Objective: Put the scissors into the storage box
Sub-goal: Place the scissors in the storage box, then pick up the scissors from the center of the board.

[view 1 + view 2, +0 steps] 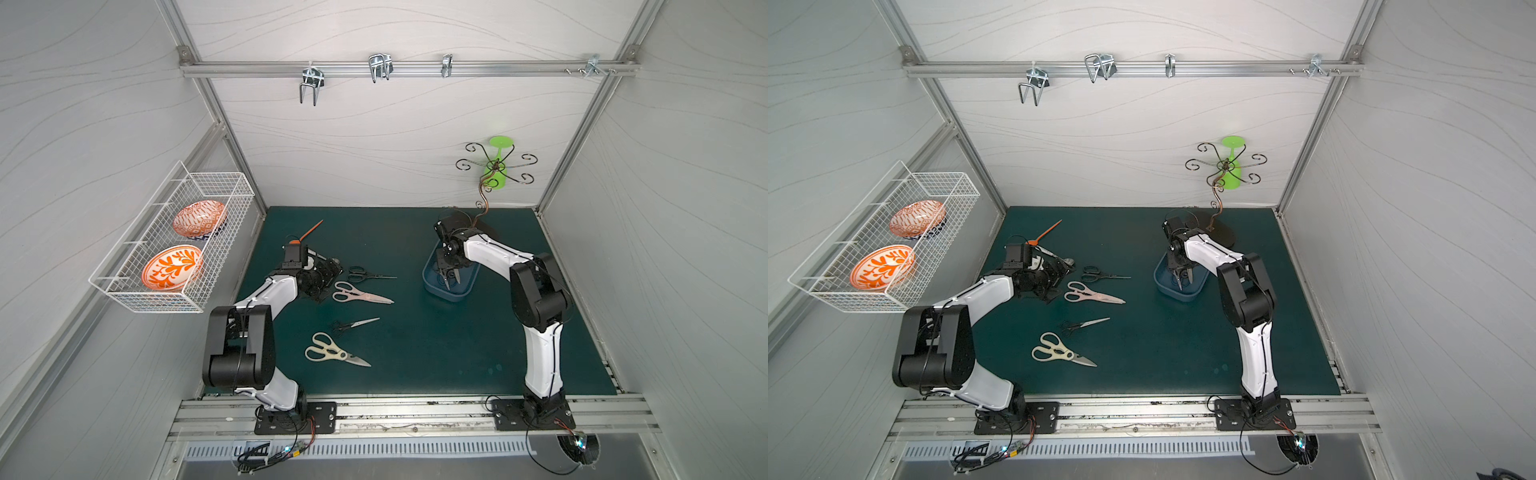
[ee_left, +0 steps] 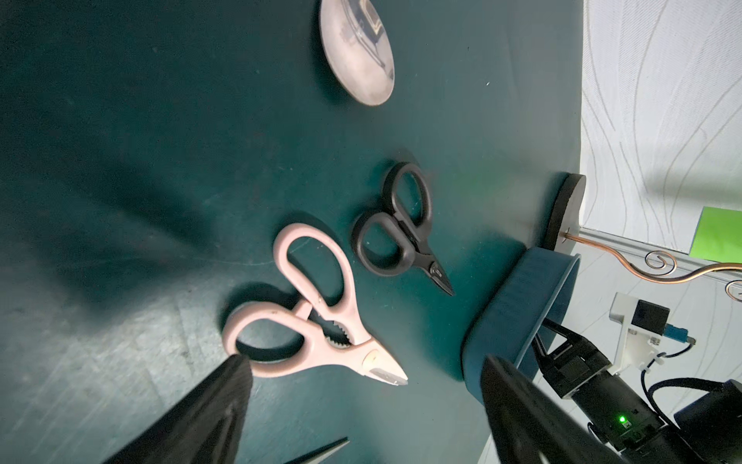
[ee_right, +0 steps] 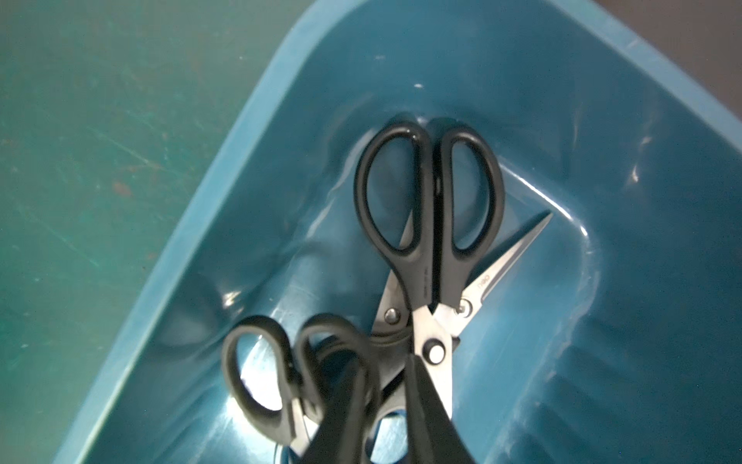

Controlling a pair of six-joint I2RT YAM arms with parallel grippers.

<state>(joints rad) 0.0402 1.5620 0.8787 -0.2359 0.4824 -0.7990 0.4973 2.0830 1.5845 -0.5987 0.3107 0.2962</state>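
Note:
The dark blue storage box [image 1: 432, 287] [image 1: 1163, 291] sits at the back right of the mat. Several black-handled scissors [image 3: 429, 209] lie crossed inside it. My right gripper [image 3: 381, 365] [image 1: 449, 277] reaches down into the box, its fingers slightly apart, with one blade beside a finger and nothing pinched between them. On the mat lie pink-handled shears [image 1: 361, 293] [image 2: 321, 321], black-handled scissors [image 1: 365, 274] [image 2: 397, 233], a smaller black pair [image 1: 353, 324] and cream-handled shears [image 1: 332, 352]. My left gripper [image 2: 366, 361] [image 1: 328, 282] hovers wide open beside the pink shears' handles, holding nothing.
A metal spoon [image 2: 357, 52] and an orange spoon [image 1: 309, 230] lie behind my left arm. A white wire basket [image 1: 174, 245] with two orange bowls hangs on the left wall. A wire cup stand [image 1: 494, 166] with a green glass stands behind the box.

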